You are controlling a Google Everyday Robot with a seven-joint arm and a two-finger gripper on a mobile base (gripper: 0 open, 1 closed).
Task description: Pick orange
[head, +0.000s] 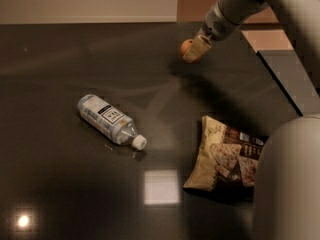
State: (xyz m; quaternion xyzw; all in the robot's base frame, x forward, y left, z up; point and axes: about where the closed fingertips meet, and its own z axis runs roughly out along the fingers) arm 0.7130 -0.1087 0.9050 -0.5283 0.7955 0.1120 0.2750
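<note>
The orange [185,46], small and round, sits between the tan fingers of my gripper [191,50] at the far right of the dark table [60,59]. The gripper is shut on it and holds it a little above the tabletop, with a soft shadow on the surface beneath. A finger [196,49] covers the orange's right side. My grey arm reaches in from the upper right.
A clear plastic water bottle [107,118] with a white cap lies on its side at centre left. A snack bag [227,156] lies flat at the lower right, next to my robot's large grey body [290,184]. The table's right edge runs past the gripper.
</note>
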